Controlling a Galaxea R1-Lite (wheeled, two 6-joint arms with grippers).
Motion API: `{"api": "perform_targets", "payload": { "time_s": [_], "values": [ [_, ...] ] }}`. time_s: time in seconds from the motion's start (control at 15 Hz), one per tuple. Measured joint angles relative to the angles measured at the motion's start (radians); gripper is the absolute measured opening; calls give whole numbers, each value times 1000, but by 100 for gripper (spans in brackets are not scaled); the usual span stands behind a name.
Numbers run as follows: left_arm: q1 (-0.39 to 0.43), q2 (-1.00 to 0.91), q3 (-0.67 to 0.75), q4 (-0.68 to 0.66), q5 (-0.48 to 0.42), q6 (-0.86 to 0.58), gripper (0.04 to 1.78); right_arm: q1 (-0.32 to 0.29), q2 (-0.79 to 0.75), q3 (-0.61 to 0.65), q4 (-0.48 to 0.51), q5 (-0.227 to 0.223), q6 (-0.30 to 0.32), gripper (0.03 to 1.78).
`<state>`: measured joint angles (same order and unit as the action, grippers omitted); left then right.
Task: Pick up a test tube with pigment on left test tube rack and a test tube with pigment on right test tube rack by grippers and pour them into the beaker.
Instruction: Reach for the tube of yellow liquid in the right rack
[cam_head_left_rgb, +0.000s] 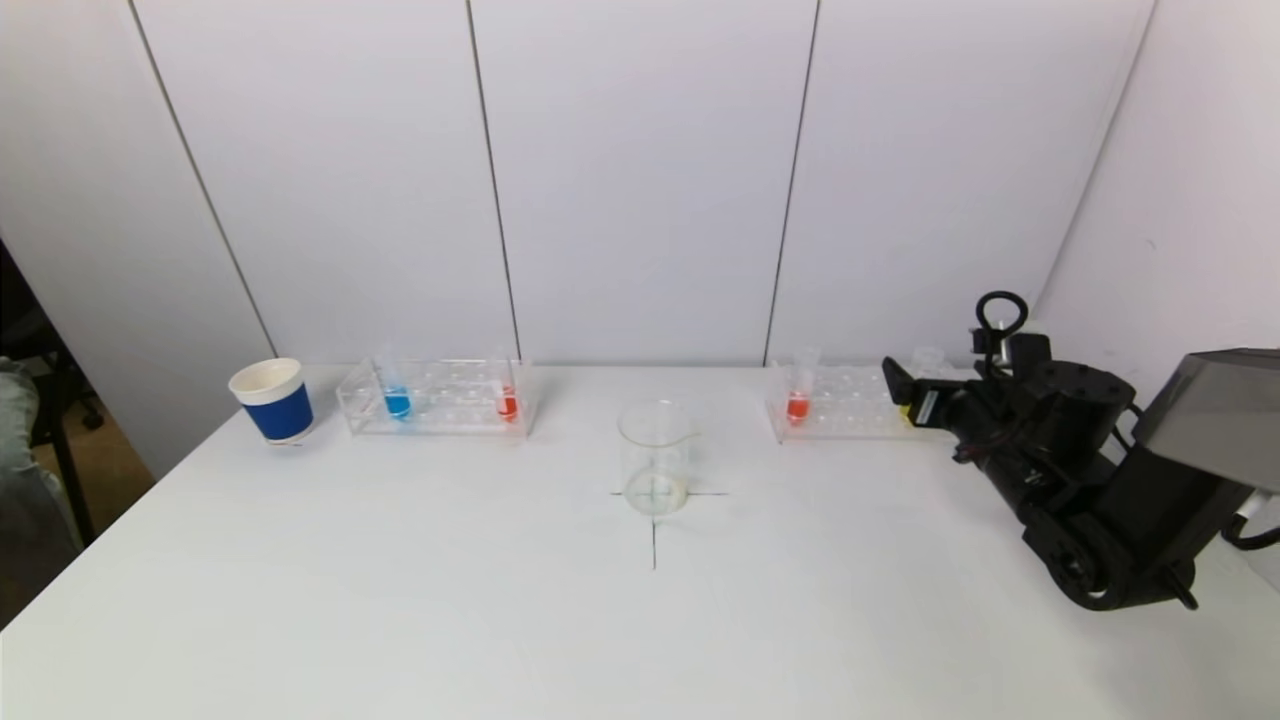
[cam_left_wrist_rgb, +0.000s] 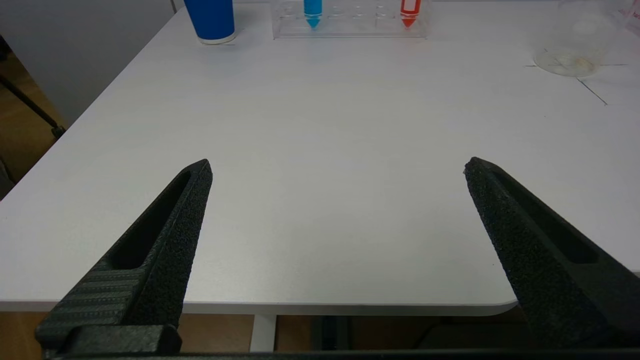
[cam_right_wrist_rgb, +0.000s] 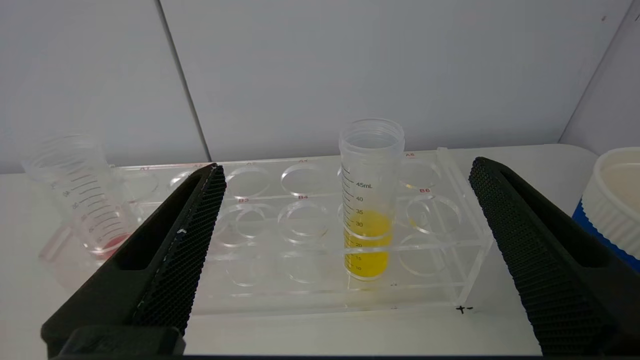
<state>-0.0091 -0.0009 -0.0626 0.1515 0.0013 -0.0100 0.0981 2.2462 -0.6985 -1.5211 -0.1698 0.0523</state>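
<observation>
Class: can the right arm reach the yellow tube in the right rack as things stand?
Probably yes. The right pincer is open, facing the yellow tube in the rack; nothing stands between them, and neighbouring holes are bare.

The right arm reaches in from about 4 o'clock in the head view, its black wrist angled up toward 10 o'clock, and the right gripper (cam_head_left_rgb: 905, 390) sits at roughly 2 o'clock with its jaws spread wide and nothing between them. The left gripper (cam_left_wrist_rgb: 337, 167) hangs in the air at the near edge of the worktop, level, jaws likewise wide apart and empty.
</observation>
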Motion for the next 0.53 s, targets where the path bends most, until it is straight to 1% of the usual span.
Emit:
{"api": "perform_targets", "payload": {
  "time_s": [0.53],
  "values": [
    [0,0,0,0,0,0,176,-26,55,-59,0,2,-5,177]
  ]
}}
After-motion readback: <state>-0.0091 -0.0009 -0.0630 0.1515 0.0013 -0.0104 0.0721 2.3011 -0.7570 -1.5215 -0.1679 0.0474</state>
